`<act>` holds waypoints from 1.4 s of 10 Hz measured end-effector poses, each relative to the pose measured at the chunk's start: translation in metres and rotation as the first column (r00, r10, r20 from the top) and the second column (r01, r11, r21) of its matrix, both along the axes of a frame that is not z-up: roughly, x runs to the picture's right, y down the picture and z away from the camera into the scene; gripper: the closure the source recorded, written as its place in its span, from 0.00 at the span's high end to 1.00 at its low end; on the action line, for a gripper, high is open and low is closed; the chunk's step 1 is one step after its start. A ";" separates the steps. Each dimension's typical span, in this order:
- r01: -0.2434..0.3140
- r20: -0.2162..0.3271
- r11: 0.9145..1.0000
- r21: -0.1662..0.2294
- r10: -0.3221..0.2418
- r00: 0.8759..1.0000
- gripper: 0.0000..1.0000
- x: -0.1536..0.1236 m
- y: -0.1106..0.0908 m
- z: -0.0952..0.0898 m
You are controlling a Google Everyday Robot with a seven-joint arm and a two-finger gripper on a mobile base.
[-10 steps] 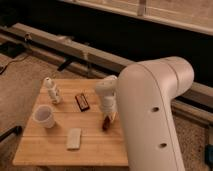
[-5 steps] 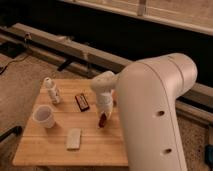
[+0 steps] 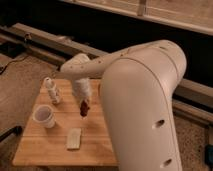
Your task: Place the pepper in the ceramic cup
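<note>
The pepper, small and dark red-brown, hangs from my gripper above the middle of the wooden table. The gripper is shut on the pepper. The white ceramic cup stands upright on the left part of the table, to the left of the gripper and a little nearer the front. The gripper and pepper are apart from the cup, roughly one cup width to its right.
A slim white bottle stands behind the cup at the table's far left. A pale flat block lies near the front, below the gripper. My large white arm covers the table's right side.
The gripper has moved left with the pepper, from the table's right part toward the middle, closer to the cup. The dark bar seen earlier is now hidden behind the gripper.
</note>
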State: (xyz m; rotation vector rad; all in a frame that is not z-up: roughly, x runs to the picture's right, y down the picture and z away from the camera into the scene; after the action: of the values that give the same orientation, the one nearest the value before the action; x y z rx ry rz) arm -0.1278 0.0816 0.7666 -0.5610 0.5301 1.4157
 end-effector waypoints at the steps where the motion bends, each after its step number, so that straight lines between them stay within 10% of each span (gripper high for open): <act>1: 0.058 0.070 0.998 0.030 -0.060 0.996 0.00 -0.031 -0.009 -0.018; 6: 0.144 0.324 0.979 0.144 -0.184 0.928 0.00 -0.128 0.000 -0.066; 14: 0.161 0.540 0.955 0.250 -0.275 0.795 0.00 -0.212 -0.001 -0.062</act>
State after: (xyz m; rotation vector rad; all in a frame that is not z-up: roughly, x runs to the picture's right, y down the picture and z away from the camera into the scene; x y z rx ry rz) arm -0.3396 0.0806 0.7046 -0.7062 -0.0311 0.9902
